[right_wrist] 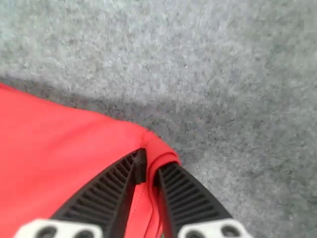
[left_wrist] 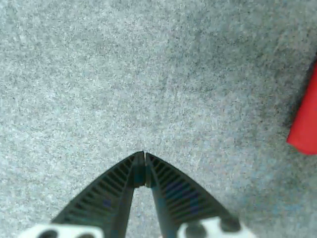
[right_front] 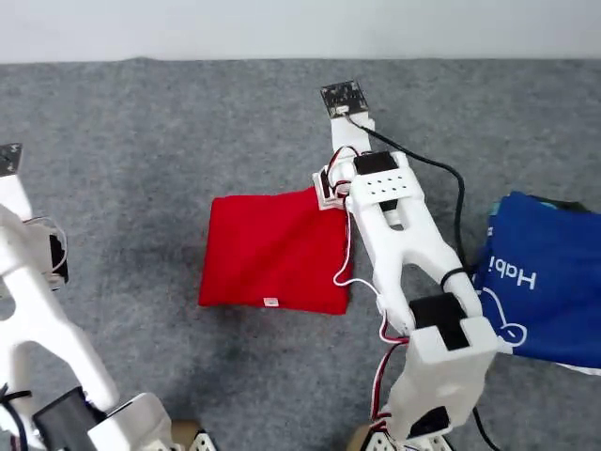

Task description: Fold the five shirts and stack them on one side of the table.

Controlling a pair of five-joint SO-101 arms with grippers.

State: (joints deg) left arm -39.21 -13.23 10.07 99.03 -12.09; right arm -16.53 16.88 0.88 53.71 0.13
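A red shirt [right_front: 272, 254], folded into a rough square, lies on the grey carpet in the middle of the table. My right arm [right_front: 394, 225] stretches over its right side to the far right corner. There my right gripper [right_wrist: 148, 159] is shut on a folded edge of the red shirt [right_wrist: 59, 163]. A folded blue shirt [right_front: 549, 282] with white print lies at the table's right edge, on top of other cloth. My left arm [right_front: 38, 319] stands at the left edge. Its gripper [left_wrist: 144, 157] is shut on nothing over bare carpet, with the red shirt [left_wrist: 304, 119] off to one side.
Grey carpet [right_front: 141, 141] covers the whole table, with open room left of and beyond the red shirt. A black cable [right_front: 451, 174] runs from the right arm toward the blue shirt. A pale wall [right_front: 282, 28] borders the far edge.
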